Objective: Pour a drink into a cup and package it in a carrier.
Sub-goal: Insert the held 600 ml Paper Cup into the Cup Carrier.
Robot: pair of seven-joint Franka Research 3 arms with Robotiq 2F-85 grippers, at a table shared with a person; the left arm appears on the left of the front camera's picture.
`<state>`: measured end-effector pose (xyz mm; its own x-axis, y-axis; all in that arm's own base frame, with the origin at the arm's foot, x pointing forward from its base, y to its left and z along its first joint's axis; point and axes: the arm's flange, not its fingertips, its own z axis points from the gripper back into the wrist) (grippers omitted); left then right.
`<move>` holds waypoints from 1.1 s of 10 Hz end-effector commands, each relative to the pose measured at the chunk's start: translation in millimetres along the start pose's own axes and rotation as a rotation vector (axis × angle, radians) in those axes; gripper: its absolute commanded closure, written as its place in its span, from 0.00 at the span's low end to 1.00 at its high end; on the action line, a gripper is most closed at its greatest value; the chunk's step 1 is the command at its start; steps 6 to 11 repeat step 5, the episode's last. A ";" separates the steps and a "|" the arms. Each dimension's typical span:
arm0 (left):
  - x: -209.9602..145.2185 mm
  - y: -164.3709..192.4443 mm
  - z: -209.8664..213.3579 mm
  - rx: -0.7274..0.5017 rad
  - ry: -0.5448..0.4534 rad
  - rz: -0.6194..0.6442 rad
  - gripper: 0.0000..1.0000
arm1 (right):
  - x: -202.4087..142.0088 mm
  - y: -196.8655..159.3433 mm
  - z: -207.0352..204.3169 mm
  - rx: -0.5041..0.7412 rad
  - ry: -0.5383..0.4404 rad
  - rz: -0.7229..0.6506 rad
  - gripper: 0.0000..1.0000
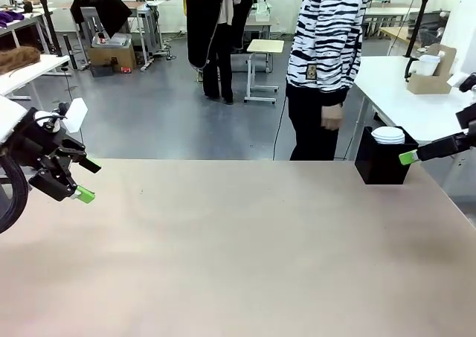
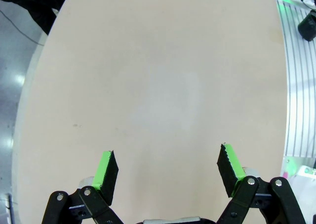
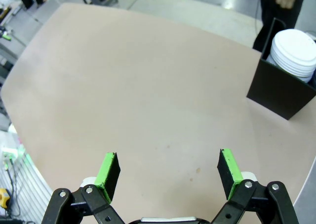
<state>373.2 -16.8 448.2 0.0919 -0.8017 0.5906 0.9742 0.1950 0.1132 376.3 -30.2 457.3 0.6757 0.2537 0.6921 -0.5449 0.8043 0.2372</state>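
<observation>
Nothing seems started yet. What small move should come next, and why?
Probably ease the right pincer toward the black box holding white lids: both pincers hang open and empty, the left pincer far off, and that box is the nearest thing.

Blk claw (image 2: 165, 172) w/ green pads (image 2: 105, 167), silver screws.

the desk (image 1: 238, 248) has a smooth, matt beige top with faint specks. on its far right corner stands a matt black box (image 1: 383, 166), holding white lids (image 3: 295, 53) of smooth plastic look. each tool has ridged green pads (image 2: 227, 159) on black fingers.
</observation>
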 end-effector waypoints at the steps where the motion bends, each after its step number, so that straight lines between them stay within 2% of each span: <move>1: -0.9 0.9 -1.1 -0.003 -0.026 -0.018 0.00 | 0.1 -0.2 0.4 -0.001 0.002 0.004 0.00; 11: -0.9 0.9 -1.1 -0.003 -0.026 -0.018 0.00 | 0.1 -0.2 0.4 -0.001 0.002 0.004 0.00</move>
